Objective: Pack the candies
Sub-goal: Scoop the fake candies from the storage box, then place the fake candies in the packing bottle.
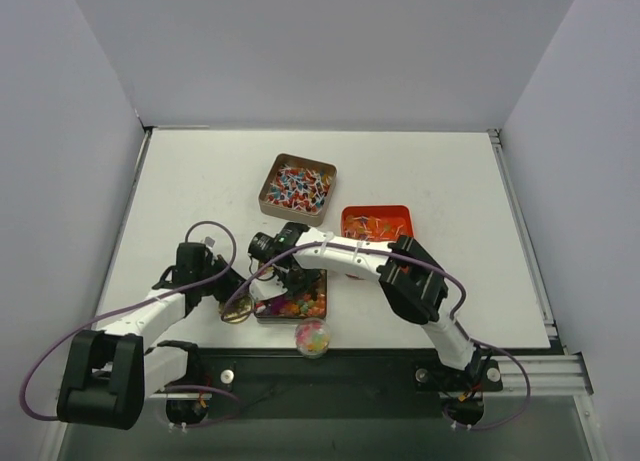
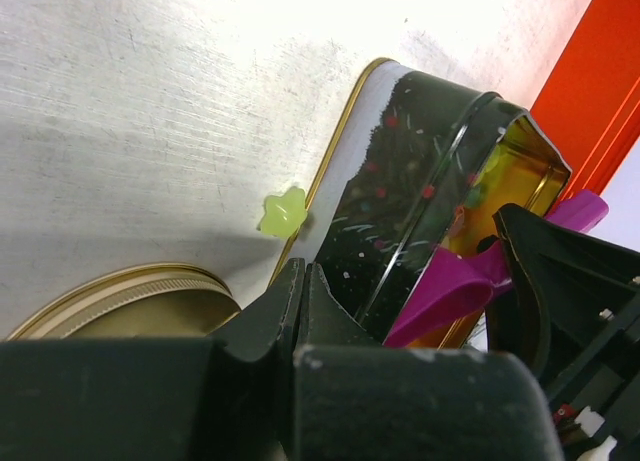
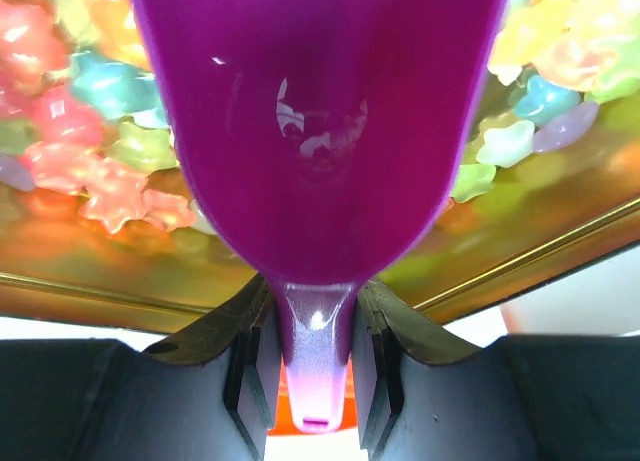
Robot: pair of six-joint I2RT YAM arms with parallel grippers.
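The candies, lying loose in the tin, are judged light, small and apt to scatter, so are better lifted by the scoop, whose handle is gripped in the right claw, the left claw being closed empty

- the left arm rises from its base at 7 o'clock in the top view, runs toward 1 o'clock, then bends at the wrist toward 4 o'clock.
- the left gripper sits low, its jaws pressed together with nothing between them in the left wrist view.
- the right arm climbs from 5 o'clock toward 11 o'clock to a raised elbow, then its forearm stretches toward 9 o'clock.
- the right gripper tips downward, and its fingers clamp the neck of a purple scoop from both sides.
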